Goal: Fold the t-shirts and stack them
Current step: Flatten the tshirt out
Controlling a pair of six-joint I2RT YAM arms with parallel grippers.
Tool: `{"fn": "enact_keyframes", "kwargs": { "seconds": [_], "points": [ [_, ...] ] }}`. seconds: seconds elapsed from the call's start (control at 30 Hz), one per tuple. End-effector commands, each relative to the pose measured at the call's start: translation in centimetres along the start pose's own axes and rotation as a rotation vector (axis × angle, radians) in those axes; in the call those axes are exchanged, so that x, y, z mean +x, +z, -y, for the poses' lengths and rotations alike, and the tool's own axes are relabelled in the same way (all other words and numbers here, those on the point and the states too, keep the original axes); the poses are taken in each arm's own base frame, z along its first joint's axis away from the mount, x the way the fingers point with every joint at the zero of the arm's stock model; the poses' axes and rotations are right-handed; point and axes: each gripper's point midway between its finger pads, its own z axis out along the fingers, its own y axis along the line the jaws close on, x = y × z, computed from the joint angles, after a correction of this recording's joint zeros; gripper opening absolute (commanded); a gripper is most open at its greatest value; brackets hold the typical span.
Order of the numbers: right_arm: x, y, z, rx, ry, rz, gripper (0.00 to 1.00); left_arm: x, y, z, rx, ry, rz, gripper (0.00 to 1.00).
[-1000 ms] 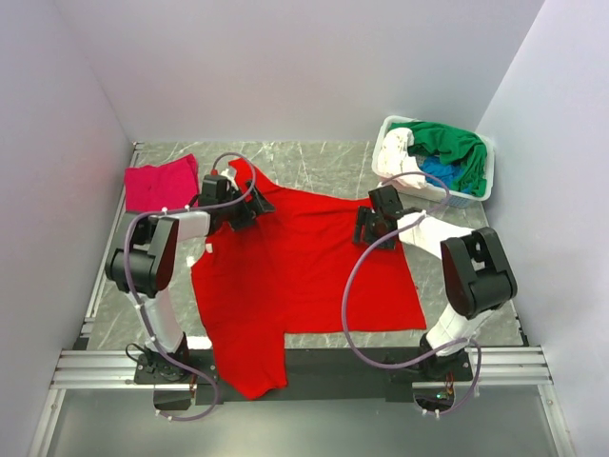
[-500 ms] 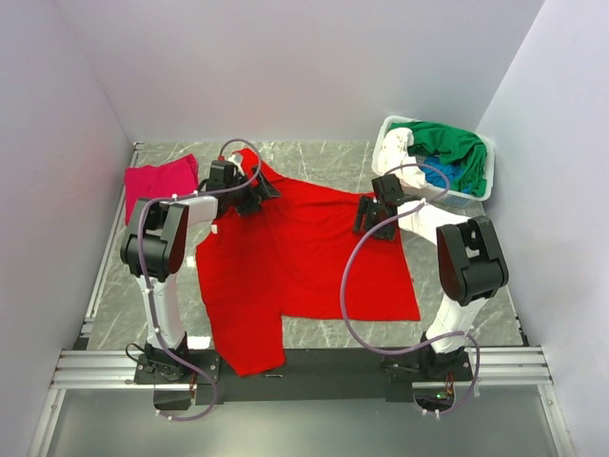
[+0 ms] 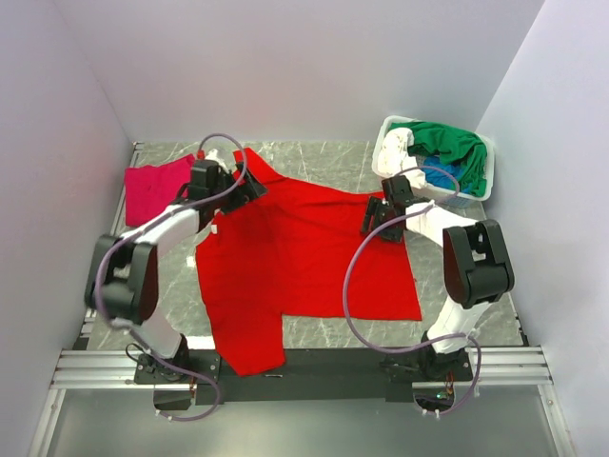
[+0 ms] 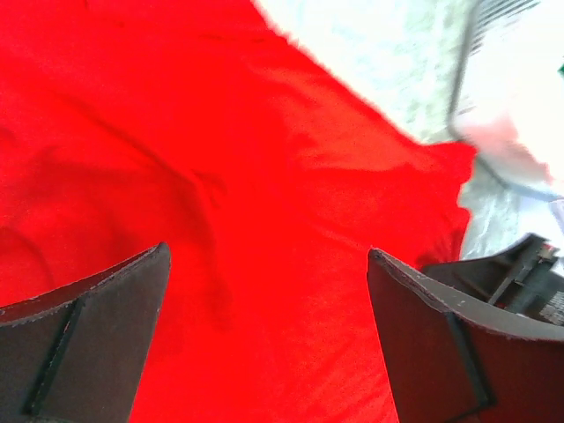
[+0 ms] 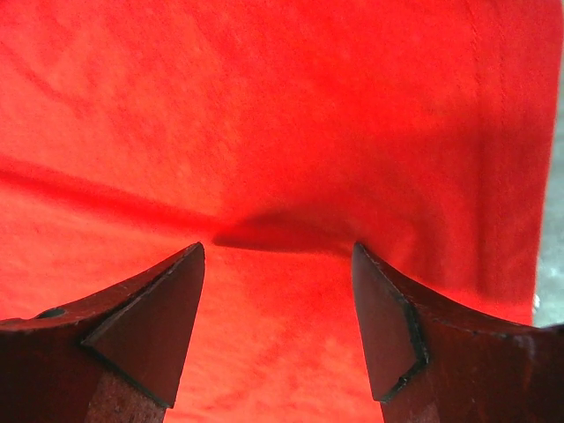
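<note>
At the left gripper: spread to the full, gripping nothing, raised well above the far-left part of the bright red short-sleeved cloth t-shirt. At the right gripper: parted too, closed on nothing, set close over the same red cloth near its far-right edge, with a short dark crease running between the two fingertips. Hard to say whether touching the cloth or just above it.

Outward from there: laid out almost flat and slightly rumpled across the middle of the grey-veined marble-patterned tabletop. One part reaching past the near edge onto the black plate between the arm bases, in front of a ribbed aluminium rail.

In the far-left corner, beyond the left wrist: a folded magenta-pink t-shirt, flat on the table, near the red one.

In the far-right corner, close to the side wall: a white plastic basket, heaped with a green t-shirt on top, a blue t-shirt under it and a white t-shirt bunched at the left end.

Closed in on three sides by plain, pale lilac-white walls.
</note>
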Motion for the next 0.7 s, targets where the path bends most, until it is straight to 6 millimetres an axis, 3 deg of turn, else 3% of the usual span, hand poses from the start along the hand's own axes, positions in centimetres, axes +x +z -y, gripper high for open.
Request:
{"fn": "enact_keyframes", "kwargs": {
  "seconds": [0.0, 0.13, 0.33, 0.67],
  "points": [
    [0.6, -1.0, 1.4, 0.033, -0.002, -0.003, 0.75, -0.6, -2.1, -0.5, -0.037, 0.055, 0.069, 0.99],
    [0.9, -1.9, 1.1, 0.011, -0.004, 0.009, 0.74, 1.4, -2.2, -1.6, -0.032, 0.054, 0.041, 0.99],
    [0.2, -5.5, 0.1, -0.03, -0.009, 0.091, 0.74, 5.6, -2.1, -4.2, -0.051, 0.011, -0.022, 0.99],
    [0.1, -12.3, -4.7, -0.133, -0.088, 0.223, 0.75, 8.8, -3.3, -7.0, -0.129, 0.013, -0.048, 0.99]
  ]
}}
